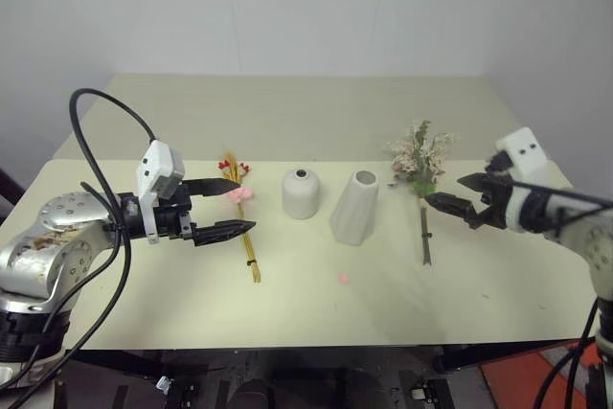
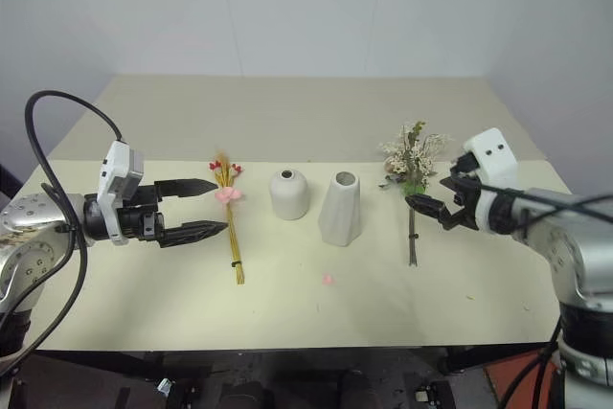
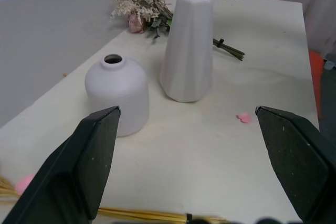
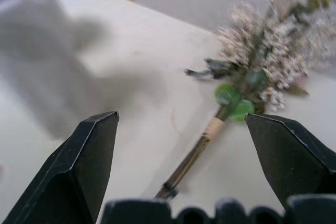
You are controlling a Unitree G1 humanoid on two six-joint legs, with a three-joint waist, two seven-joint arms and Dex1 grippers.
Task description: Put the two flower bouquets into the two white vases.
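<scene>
Left eye view has both bouquets lying flat on the pale cream worktop: the slim yellow-straw bouquet with red buds and a pink blossom left of the short rounded white ceramic vase, the bushier cream-white sprig bouquet with green leaves right of the taller tapering white vase. Both vases are upright and empty. The left tool hovers over the slim bouquet, the right tool beside the bushy one, both wide open, holding nothing. A tiny pink petal lies nearby.
</scene>
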